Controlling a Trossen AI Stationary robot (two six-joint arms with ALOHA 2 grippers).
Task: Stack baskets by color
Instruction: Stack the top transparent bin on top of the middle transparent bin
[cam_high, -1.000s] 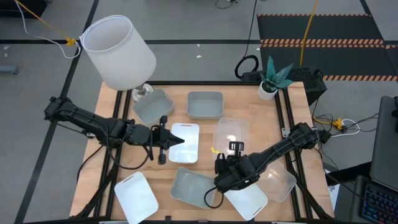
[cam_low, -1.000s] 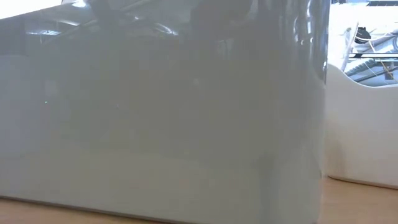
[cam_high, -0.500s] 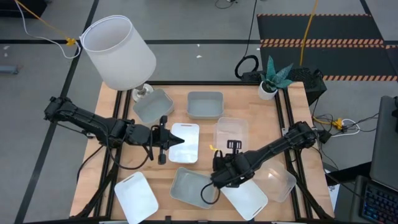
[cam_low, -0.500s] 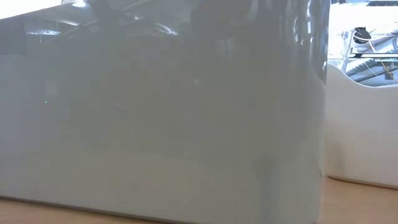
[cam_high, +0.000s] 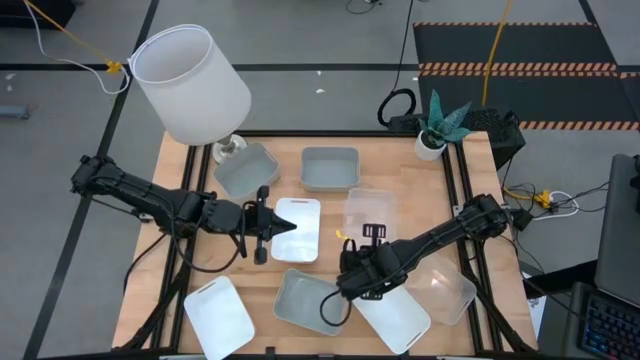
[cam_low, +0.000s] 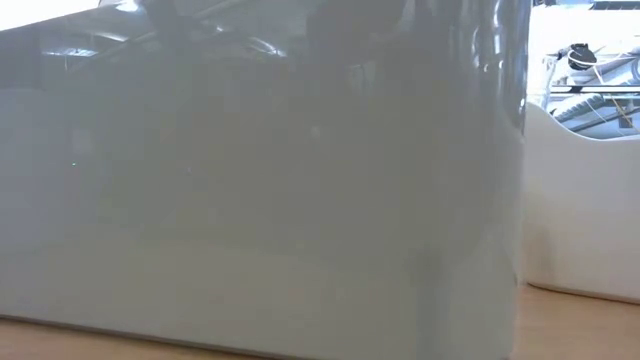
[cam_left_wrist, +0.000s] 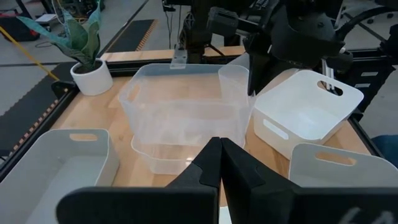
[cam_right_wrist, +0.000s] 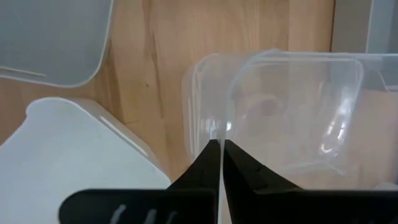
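My right gripper (cam_right_wrist: 219, 144) is shut on a clear basket (cam_high: 372, 210) near the table's middle, right of centre. That basket sits over a second clear basket (cam_left_wrist: 163, 160). My left gripper (cam_left_wrist: 219, 144) is shut and holds nothing; it hovers at the left edge of a white basket (cam_high: 298, 228). Two grey-blue baskets (cam_high: 245, 170) (cam_high: 330, 168) stand at the back. At the front are a grey-blue basket (cam_high: 305, 300), two white baskets (cam_high: 220, 315) (cam_high: 397, 318) and another clear one (cam_high: 447, 290). My right gripper pinches the top edge of the clear basket's near wall (cam_right_wrist: 219, 127) between its two fingers. The fingers come from above, pointing steeply down. The basket is tilted, its held end (cam_left_wrist: 235, 70) raised. The rest lies over the lower clear basket; I cannot tell whether they touch.
A big white lampshade (cam_high: 190, 85) leans over the table's far left corner. A potted plant (cam_high: 432, 135) stands at the far right. In the low view a grey-blue basket wall (cam_low: 260, 180) fills nearly everything, with a white basket (cam_low: 580, 200) beside it.
My right gripper has crept a little toward the table's left, still shut on the clear basket, which has shifted with it.
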